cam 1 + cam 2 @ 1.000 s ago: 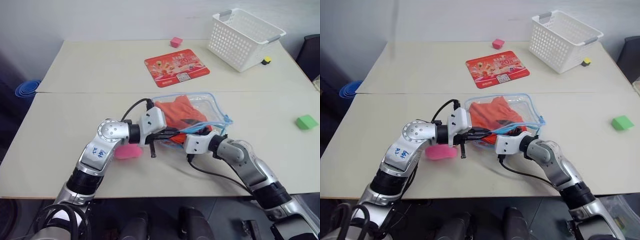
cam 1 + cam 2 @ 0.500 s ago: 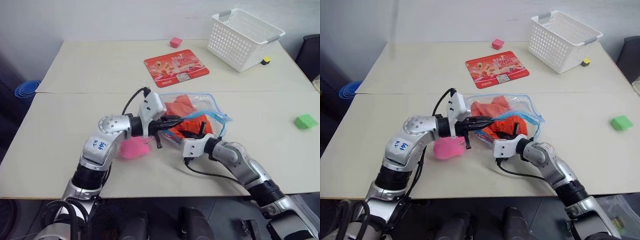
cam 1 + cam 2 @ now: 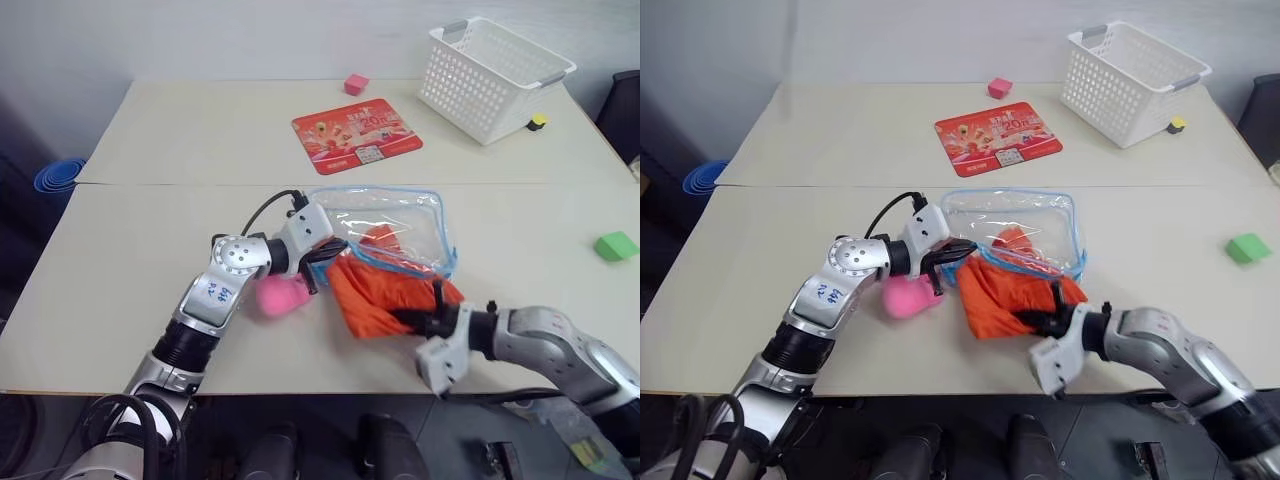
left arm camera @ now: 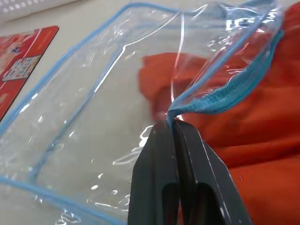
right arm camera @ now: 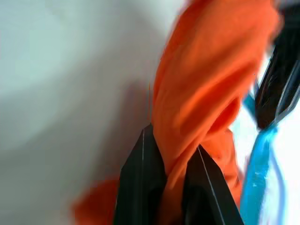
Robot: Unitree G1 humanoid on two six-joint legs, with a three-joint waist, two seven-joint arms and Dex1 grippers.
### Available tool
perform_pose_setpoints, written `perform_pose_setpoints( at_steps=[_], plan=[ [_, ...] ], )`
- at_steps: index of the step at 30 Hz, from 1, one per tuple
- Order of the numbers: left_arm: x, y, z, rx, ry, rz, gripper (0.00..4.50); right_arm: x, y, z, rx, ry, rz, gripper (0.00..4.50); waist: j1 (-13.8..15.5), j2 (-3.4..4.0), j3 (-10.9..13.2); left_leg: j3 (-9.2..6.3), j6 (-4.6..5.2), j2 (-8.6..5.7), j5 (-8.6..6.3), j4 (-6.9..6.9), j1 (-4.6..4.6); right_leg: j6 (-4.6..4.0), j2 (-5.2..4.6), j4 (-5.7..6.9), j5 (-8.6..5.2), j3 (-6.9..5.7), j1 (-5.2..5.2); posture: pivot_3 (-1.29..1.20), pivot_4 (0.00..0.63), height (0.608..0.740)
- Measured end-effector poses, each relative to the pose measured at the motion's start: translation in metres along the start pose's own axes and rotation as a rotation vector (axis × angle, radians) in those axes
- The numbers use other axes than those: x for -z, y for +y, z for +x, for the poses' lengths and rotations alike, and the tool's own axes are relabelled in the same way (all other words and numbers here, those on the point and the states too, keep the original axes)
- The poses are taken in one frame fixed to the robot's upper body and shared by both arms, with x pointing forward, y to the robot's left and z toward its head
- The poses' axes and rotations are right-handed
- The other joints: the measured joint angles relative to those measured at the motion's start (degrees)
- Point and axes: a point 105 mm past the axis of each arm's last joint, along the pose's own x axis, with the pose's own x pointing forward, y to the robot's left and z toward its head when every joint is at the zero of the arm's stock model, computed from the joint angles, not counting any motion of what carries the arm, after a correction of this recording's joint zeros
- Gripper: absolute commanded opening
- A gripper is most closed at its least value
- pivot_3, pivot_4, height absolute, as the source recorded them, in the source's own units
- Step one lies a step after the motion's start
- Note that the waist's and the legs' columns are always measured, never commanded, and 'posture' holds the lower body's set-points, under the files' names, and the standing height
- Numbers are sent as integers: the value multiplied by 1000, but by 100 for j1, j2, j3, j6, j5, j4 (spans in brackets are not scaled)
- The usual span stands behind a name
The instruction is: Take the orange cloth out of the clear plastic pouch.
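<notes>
The clear plastic pouch (image 3: 392, 212) lies near the middle of the table, its blue zipper edge facing the near side. My left gripper (image 3: 332, 252) is shut on that zipper edge (image 4: 206, 104) at the pouch's left corner. Most of the orange cloth (image 3: 372, 292) is spread on the table just in front of the pouch. One end of the cloth (image 3: 379, 238) still sits inside the mouth. My right gripper (image 3: 420, 318) is shut on the cloth's near right part, and the bunched cloth (image 5: 206, 89) rises from between its fingers.
A pink plush toy (image 3: 279, 295) lies just left of the cloth, under my left wrist. Farther back are a red printed mat (image 3: 357, 128), a pink cube (image 3: 355, 83) and a white lattice basket (image 3: 495, 62). A green block (image 3: 615, 245) sits at the right edge.
My right gripper has shut on the orange cloth and pulled back toward the near edge, dragging most of it out. The left gripper kept its hold on the zipper edge and edged forward.
</notes>
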Motion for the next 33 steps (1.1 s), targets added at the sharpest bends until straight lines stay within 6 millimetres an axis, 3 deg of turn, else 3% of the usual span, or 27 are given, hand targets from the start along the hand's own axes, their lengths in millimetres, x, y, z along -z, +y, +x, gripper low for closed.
perform_pose_setpoints(
  at_steps=[3, 7, 9, 13, 17, 19, 22, 25, 28, 33],
  plan=[
    [13, 13, -6, -60, 48, 0, 0, -6, 32, -20, -121, -22, 33, 27, 15, -4, 2, 4, 1, 0, 0, 1, 0, 0, -1, -1, 0, 0, 0, 0, 150, 740],
    [14, 23, -17, -87, 54, 16, 0, 11, 43, -47, -138, 51, 54, 27, 17, -5, 2, 11, 1, 4, 0, 2, 7, 0, -2, -2, 0, 1, 3, 0, 150, 740],
    [12, 24, -30, -70, 50, 19, 0, 33, 47, -69, -134, 147, 72, 27, 12, -4, 2, 12, 2, 2, 0, 1, 8, 1, -7, -2, 0, 6, 6, 0, 150, 740],
    [1, 8, -53, 30, 21, 65, 0, 97, 50, -130, -101, 485, 138, 27, 10, -5, 2, 9, 3, 2, 1, 1, 7, 0, -17, -30, 0, 19, 15, 0, 150, 740],
    [5, -1, -62, 64, 50, 80, 0, 141, 37, -184, 52, 787, 222, 27, 5, 1, 1, 8, 3, 5, 1, -4, 4, -2, -17, -30, -1, 20, 8, 0, 150, 740],
    [3, -5, -62, 81, 42, 85, 0, 144, 23, -183, 175, 788, 287, 27, -4, 0, 2, 6, -1, 20, 0, -3, 3, -2, -12, -31, -1, 16, 11, 0, 150, 740],
    [-4, -14, -57, 120, 12, 92, 0, 137, 17, -154, 258, 688, 370, 27, -47, 1, 1, 9, -2, 24, -1, -2, 3, -2, -10, -20, -1, 17, 10, 0, 150, 740],
    [-9, -26, -51, 171, -20, 83, 0, 129, 18, -129, 251, 609, 414, 27, -46, 7, 2, 11, -1, 17, 0, 0, 1, -2, -11, -5, -1, 17, 5, 0, 150, 740],
    [-13, -27, -50, 187, -25, 92, 0, 129, 11, -121, 267, 590, 429, 27, -44, 7, 2, 9, -1, 16, 0, 0, 1, -2, -9, -6, -1, 17, 5, 0, 150, 740],
    [-10, -34, -52, 254, 3, 104, 1337, 135, 7, -121, 265, 612, 467, 1569, -43, 7, 2, 8, -1, 16, 0, 0, 0, -2, -10, -7, -1, 17, 5, 0, 150, 740]
  ],
)
